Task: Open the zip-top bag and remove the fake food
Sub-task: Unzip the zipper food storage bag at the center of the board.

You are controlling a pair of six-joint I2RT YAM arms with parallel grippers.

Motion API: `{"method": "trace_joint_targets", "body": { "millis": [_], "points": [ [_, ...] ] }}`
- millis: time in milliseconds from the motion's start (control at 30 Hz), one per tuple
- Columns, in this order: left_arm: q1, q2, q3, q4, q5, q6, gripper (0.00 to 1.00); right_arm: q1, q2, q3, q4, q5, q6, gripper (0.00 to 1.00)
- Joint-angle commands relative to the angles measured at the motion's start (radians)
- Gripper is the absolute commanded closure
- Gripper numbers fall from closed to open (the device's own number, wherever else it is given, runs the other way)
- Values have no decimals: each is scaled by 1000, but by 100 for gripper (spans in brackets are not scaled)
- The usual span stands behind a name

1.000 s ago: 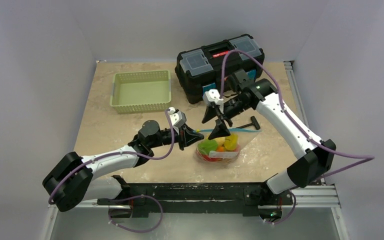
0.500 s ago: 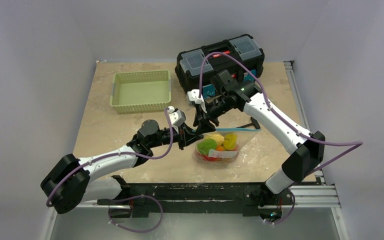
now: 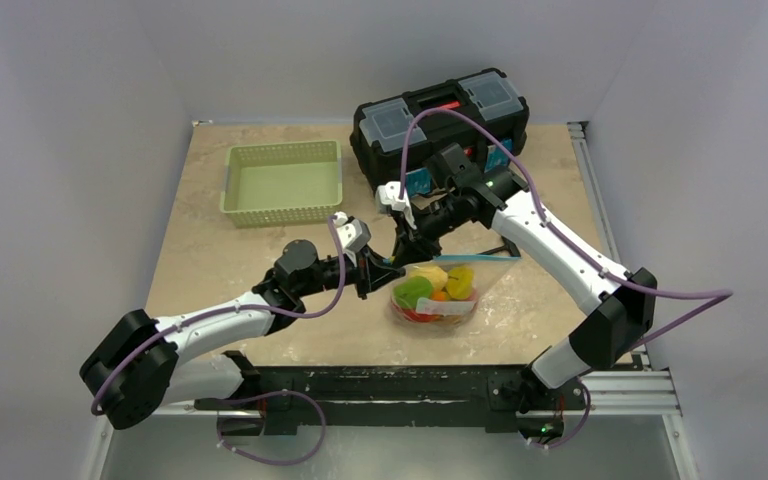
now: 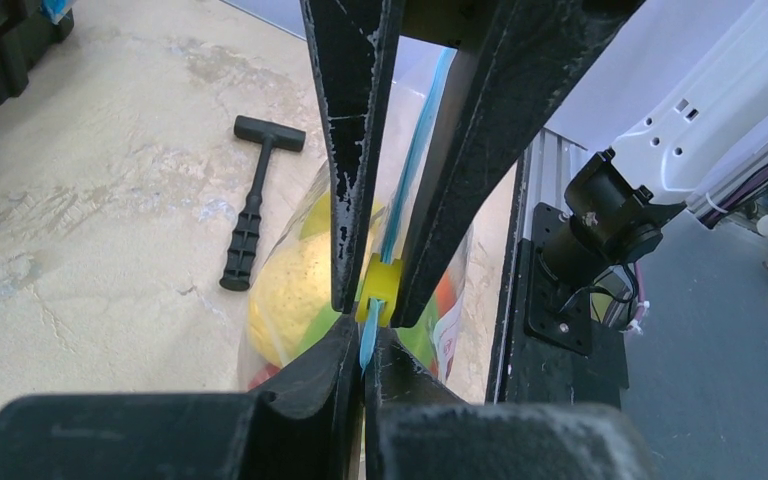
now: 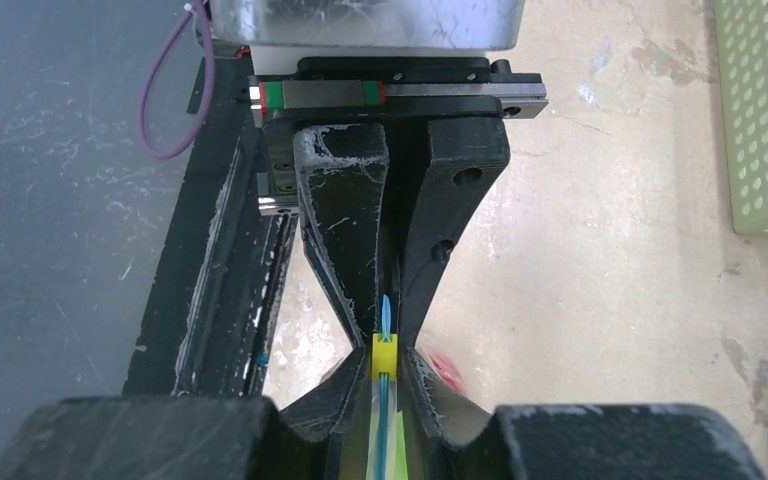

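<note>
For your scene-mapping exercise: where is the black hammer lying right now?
In the left wrist view, the black hammer lies flat on the table, just left of the zip-top bag.

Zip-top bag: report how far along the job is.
Done: left fingers pinch the teal zip strip; right fingers are around the yellow slider. In hand: the unzip itself; the zip-top bag looks shut. Left: sliding it open and taking out all the fake food inside.
</note>
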Motion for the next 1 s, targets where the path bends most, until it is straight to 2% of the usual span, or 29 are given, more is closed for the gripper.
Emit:
{"method": "trace_joint_targets", "body": {
  "millis": [0,333,433,633,967],
  "points": [
    [-4,-22,-4,45,-12,3,100,4,-32,6,13,-15,10,84],
    [-4,-15,1,46,-4,5,100,4,-15,25,11,-49,19,81],
    [-4,-14,2,46,-3,6,100,4,-16,24,11,-46,20,85],
    [-4,-27,-11,43,-21,13,100,2,-39,5,15,-32,21,100],
    [-4,-69,-57,52,-89,30,100,-25,-93,-55,30,-42,28,100]
  ]
}}
